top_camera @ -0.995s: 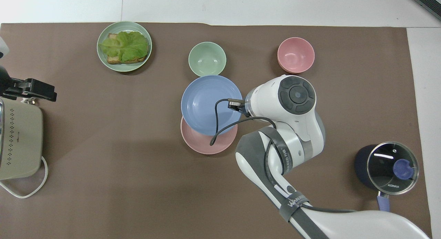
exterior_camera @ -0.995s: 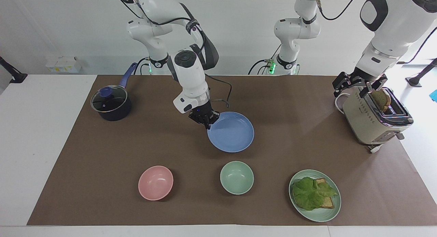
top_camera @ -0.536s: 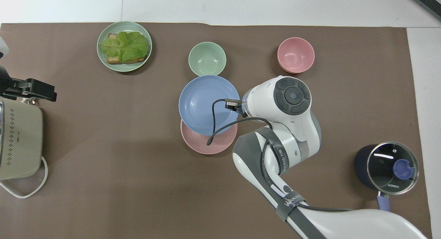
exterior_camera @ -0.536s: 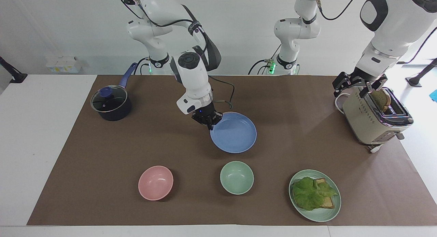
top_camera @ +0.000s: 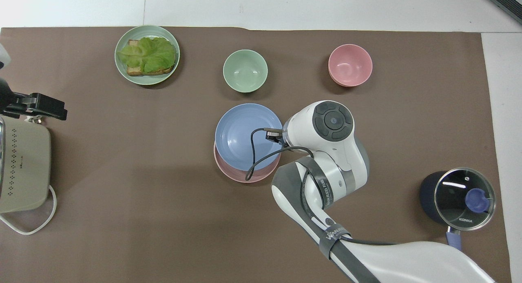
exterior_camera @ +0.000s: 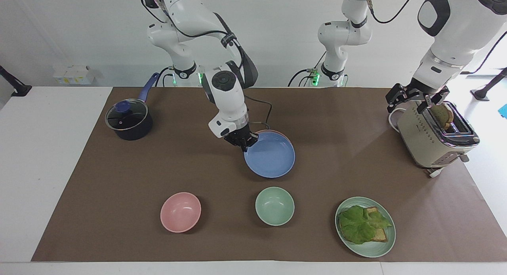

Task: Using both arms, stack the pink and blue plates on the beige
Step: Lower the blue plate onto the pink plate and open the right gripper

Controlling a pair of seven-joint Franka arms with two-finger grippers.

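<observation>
My right gripper (exterior_camera: 242, 142) is shut on the rim of the blue plate (exterior_camera: 271, 156), at the edge toward the right arm's end. The blue plate (top_camera: 246, 136) hangs low over the pink plate (top_camera: 228, 171) and covers most of it. Only a thin pink rim (exterior_camera: 277, 132) shows on the side nearer the robots. I cannot tell whether the two plates touch. The beige plate is hidden from both views. My left gripper (exterior_camera: 416, 102) waits open over the toaster (exterior_camera: 433, 138) with nothing in it. In the overhead view the right wrist hides its own fingers.
A green bowl (exterior_camera: 274, 206) and a pink bowl (exterior_camera: 180, 212) stand farther from the robots than the plates. A green plate with lettuce and toast (exterior_camera: 365, 226) lies toward the left arm's end. A lidded dark pot (exterior_camera: 128, 119) stands toward the right arm's end.
The right gripper has carried the blue plate toward the robots and lower, so it now covers most of the pink plate. The left arm has not moved.
</observation>
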